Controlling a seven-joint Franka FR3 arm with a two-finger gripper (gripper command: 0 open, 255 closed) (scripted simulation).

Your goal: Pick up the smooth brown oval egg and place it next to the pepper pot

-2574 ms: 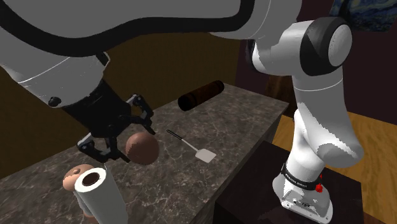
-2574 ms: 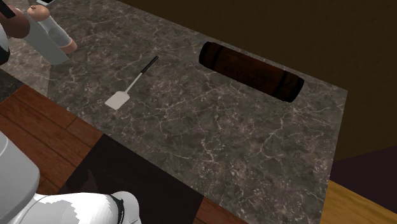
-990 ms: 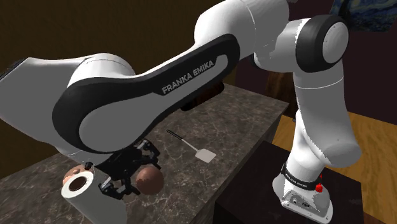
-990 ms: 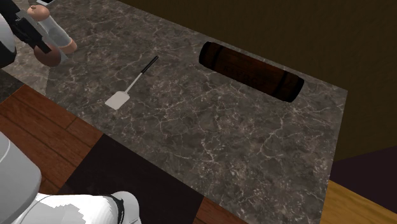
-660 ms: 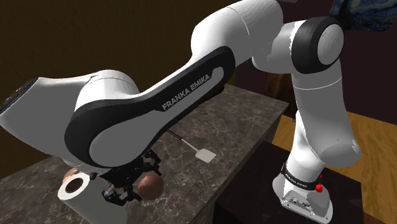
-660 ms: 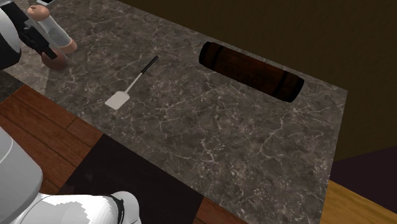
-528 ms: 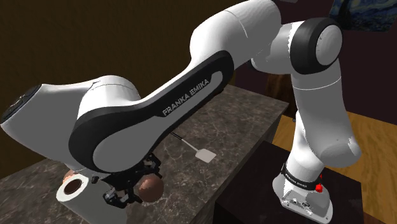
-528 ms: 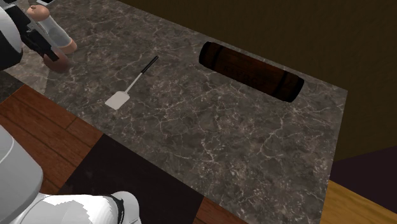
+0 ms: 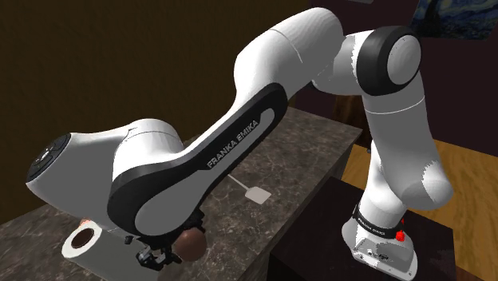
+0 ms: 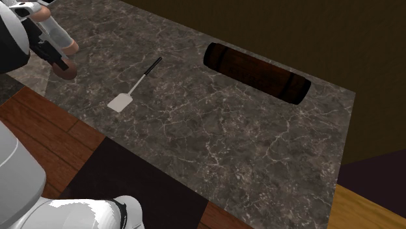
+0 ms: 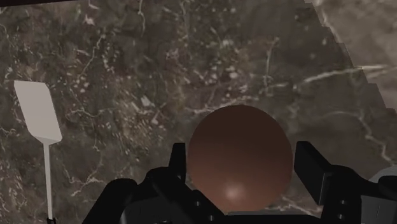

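Beside the pepper pot (image 10: 60, 34), end effector (image 11: 240, 163) clamped on the brown egg (image 11: 238, 143)

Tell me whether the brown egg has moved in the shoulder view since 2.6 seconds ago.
Yes. The egg, held in the gripper, has dropped toward the marble counter and now shows lower in the shoulder view than the white spatula.

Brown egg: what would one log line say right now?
phase: placing | end effector: shut on smooth brown oval egg | egg: near dark marble counter, beside white pepper pot | release: not yet
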